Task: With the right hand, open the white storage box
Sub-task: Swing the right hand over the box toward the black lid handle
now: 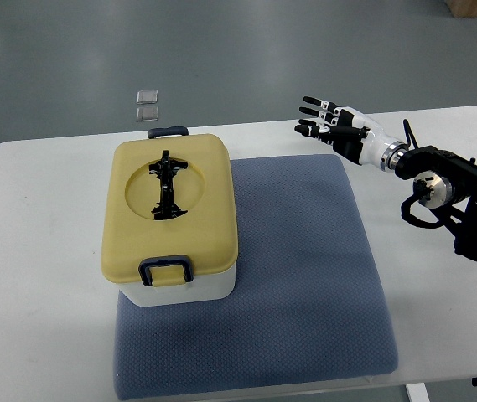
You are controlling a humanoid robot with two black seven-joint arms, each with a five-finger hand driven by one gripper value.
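Off to my left, across a stretch of blue mat, sits the white storage box, and that gap is what my next move turns on. My right hand hangs above the far right part of the mat near the table's back edge, fingers spread and pointing toward the box, holding nothing. The box lies well apart from it, leftward and somewhat nearer to me in the view, so I judge the reach has to travel left and come down toward the lid. My left arm is not in sight, so the right hand is the only one placed to act.

The box stands with its long axis running from the near edge of the table toward the far edge, resting on the left part of the mat. Its body is white, capped by a pale yellow lid that looks fully seated. A round recess in the lid holds a folded black handle lying along the same long axis. A dark blue latch shows at the near end and another at the far end; both appear closed, though I cannot be sure.
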